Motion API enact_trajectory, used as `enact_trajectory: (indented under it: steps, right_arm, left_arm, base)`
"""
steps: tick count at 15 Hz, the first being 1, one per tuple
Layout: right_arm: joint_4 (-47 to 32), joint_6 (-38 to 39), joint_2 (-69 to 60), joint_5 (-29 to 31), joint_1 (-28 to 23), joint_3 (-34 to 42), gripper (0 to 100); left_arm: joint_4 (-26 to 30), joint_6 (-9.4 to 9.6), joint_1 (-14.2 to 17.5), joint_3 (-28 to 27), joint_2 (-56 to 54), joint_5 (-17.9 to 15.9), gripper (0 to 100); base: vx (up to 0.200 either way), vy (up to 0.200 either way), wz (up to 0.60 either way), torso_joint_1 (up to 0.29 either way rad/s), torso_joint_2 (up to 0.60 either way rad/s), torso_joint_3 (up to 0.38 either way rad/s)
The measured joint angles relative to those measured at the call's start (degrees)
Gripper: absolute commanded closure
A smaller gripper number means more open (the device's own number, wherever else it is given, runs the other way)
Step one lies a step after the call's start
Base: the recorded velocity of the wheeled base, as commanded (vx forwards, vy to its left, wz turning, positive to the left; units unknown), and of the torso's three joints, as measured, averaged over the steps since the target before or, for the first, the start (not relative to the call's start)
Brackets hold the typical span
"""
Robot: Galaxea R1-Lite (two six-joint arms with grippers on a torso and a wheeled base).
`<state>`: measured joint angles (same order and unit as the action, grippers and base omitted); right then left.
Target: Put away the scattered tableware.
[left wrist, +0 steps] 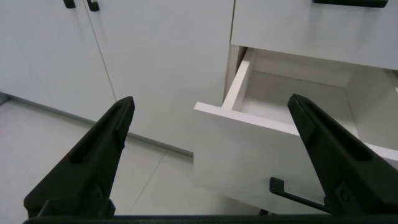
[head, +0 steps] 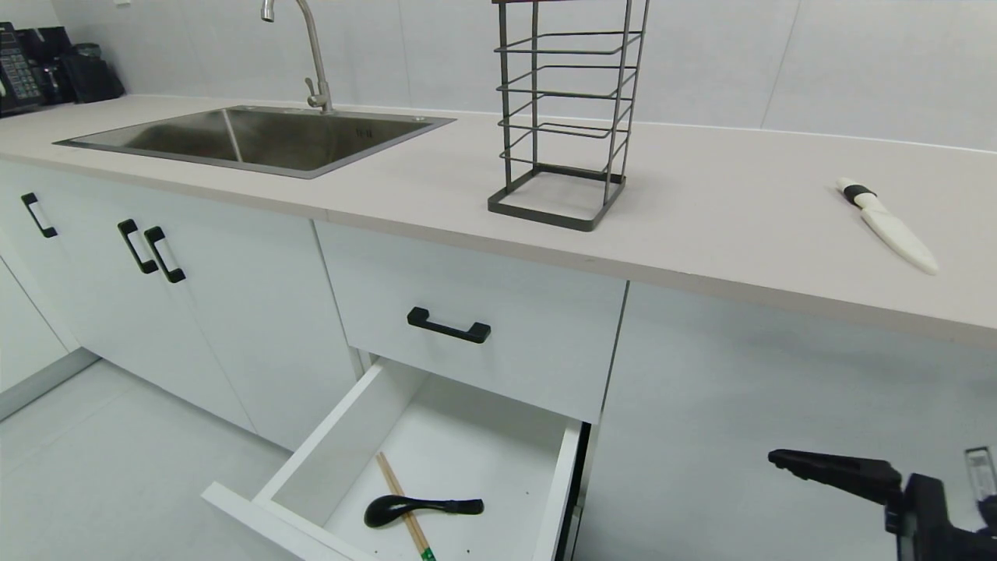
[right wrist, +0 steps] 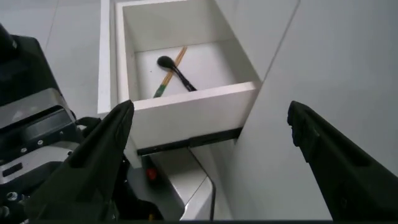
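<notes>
A white knife (head: pixel 888 226) with a black band lies on the counter at the far right. Below the counter, the lower drawer (head: pixel 343 436) stands pulled out; a black spoon (head: pixel 420 508) and a pair of wooden chopsticks (head: pixel 401 499) lie inside it. My right gripper (right wrist: pixel 211 155) is open and empty, low down to the right of the drawer (right wrist: pixel 193 102), with the spoon (right wrist: pixel 177 71) and chopsticks (right wrist: pixel 160 87) beyond it. One of its fingers (head: pixel 833 470) shows at the bottom right. My left gripper (left wrist: pixel 211 162) is open and empty, facing the drawer's front panel (left wrist: pixel 249 155).
A dark wire rack (head: pixel 561 117) stands mid-counter, with a steel sink (head: pixel 257 136) and faucet (head: pixel 311 54) to its left. Above the open drawer, an upper drawer with a black handle (head: pixel 448 326) is closed. Closed cabinet doors (head: pixel 156 296) are on the left.
</notes>
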<state>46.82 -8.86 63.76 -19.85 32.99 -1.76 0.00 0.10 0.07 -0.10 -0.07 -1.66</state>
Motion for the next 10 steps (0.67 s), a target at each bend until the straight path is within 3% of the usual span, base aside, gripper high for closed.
enact_trajectory:
  steps: [5, 10]
  right_arm:
    - [-3.3, -0.5, -19.0, -0.7, -9.6, 1.4, 0]
    - [-19.2, -0.7, -42.4, -1.0, -16.6, 1.6, 0]
  left_arm:
    - [0.0, 0.0, 0.0, 0.0, 0.0, 0.0, 0]
    - [0.0, -0.2, 0.0, 0.0, 0.0, -0.2, 0]
  base:
    - [0.0, 0.0, 0.0, 0.0, 0.0, 0.0]
    - [0.0, 0.0, 0.0, 0.0, 0.0, 0.0]
